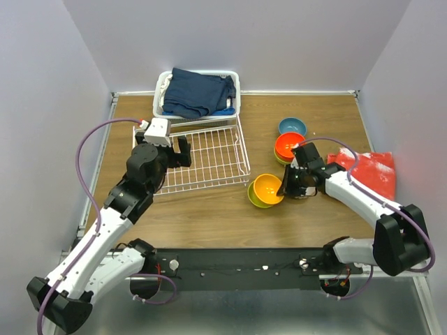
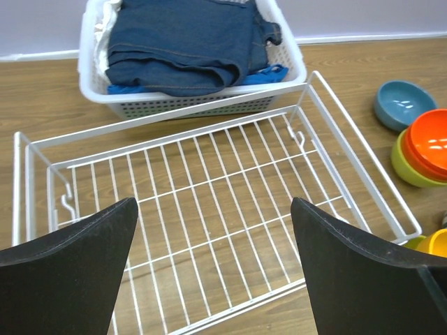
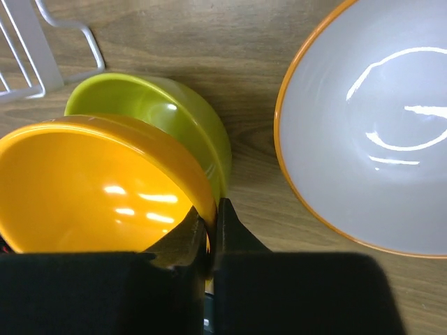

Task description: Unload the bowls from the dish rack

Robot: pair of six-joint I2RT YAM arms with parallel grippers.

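The white wire dish rack (image 1: 209, 157) stands at centre-left with no bowls in it, as the left wrist view (image 2: 209, 181) shows. My left gripper (image 1: 183, 152) hangs open over its near part (image 2: 213, 202). My right gripper (image 1: 283, 188) is shut on the rim of the orange-yellow bowl (image 1: 267, 188), which sits tilted in a lime-green bowl (image 3: 174, 115) on the table right of the rack. The grip shows in the right wrist view (image 3: 211, 223). A red-orange bowl (image 1: 288, 144) sits in another lime-green bowl (image 2: 412, 167). The blue bowl (image 1: 292, 126) stands behind them. A white bowl is in view.
A white plastic basket (image 1: 198, 94) with dark blue cloth stands just behind the rack. A red bag (image 1: 370, 171) lies at the right edge. In the right wrist view a bowl (image 3: 377, 125) with an orange rim and a pale inside sits close beside my fingers.
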